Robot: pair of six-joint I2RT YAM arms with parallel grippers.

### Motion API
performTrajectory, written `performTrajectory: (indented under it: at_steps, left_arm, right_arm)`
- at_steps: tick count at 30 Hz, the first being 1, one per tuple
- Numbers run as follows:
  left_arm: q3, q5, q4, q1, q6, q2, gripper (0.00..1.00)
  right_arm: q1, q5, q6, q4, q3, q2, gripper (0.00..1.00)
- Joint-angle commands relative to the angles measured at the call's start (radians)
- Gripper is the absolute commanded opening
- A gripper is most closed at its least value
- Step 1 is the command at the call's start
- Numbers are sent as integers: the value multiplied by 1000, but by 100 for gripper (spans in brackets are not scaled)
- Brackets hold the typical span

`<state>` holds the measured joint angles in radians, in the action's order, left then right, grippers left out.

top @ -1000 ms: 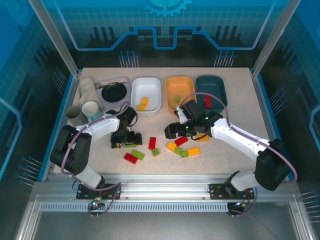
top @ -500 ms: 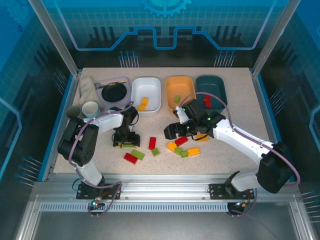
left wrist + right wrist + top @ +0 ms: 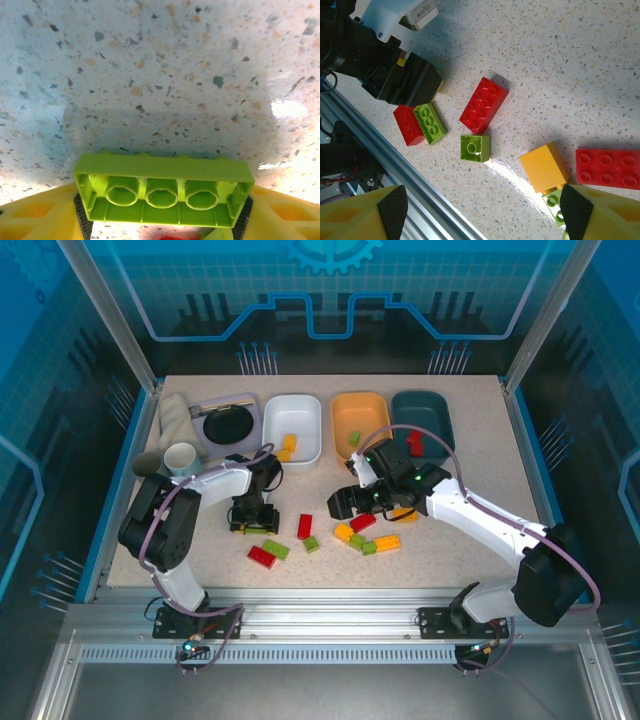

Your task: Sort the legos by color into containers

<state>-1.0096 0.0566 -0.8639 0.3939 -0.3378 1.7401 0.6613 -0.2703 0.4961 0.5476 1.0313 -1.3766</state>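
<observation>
My left gripper [image 3: 252, 521] is shut on a light green brick [image 3: 162, 192], held by its ends just above the speckled table, left of the pile. My right gripper [image 3: 345, 502] hangs open over loose legos: a red brick [image 3: 483, 105], a small green one [image 3: 475, 148], a yellow one [image 3: 545, 166] and another red one [image 3: 607, 167]. A red and green pair [image 3: 268, 553] lies near the front. At the back stand the white tub [image 3: 295, 412] with yellow bricks, the orange tub [image 3: 362, 408] with a green brick, and the teal tub [image 3: 425, 408] with a red brick.
A lavender tray with a black dish [image 3: 228, 421] sits left of the white tub, with a rolled cloth [image 3: 175, 415] and two cups [image 3: 181, 458] beside it. The aluminium front rail [image 3: 395, 165] runs close to the near bricks.
The left arm's elbow has swung inward while its gripper stayed over nearly the same spot with the green brick. The right gripper has stayed nearly still.
</observation>
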Motion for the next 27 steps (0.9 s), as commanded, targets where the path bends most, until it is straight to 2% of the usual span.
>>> performTrajectory:
  at_steps: [1,6,11,17,21,27]
  left_arm:
    - [-15,14,95,19,-13,12,66]
    - [-96,16,8,26,-34,-63,65]
    - [-282,-27,-67,58,-59,-73,64]
    - [-589,-47,-96,135,-80,73,64]
    - [-806,-56,-110,174,-88,221,64]
    - [-1117,-57,-151,216,-105,446,64]
  right_arm:
    - [10,-13,-3,-5,-3,7,82]
    - [0,-3,0,6,-3,54,81]
    - [-77,-31,60,-81,-43,165,81]
    - [-200,50,173,-161,-47,237,83]
    - [-287,72,232,-140,-12,219,83]
    - [-355,100,318,-146,0,191,82]
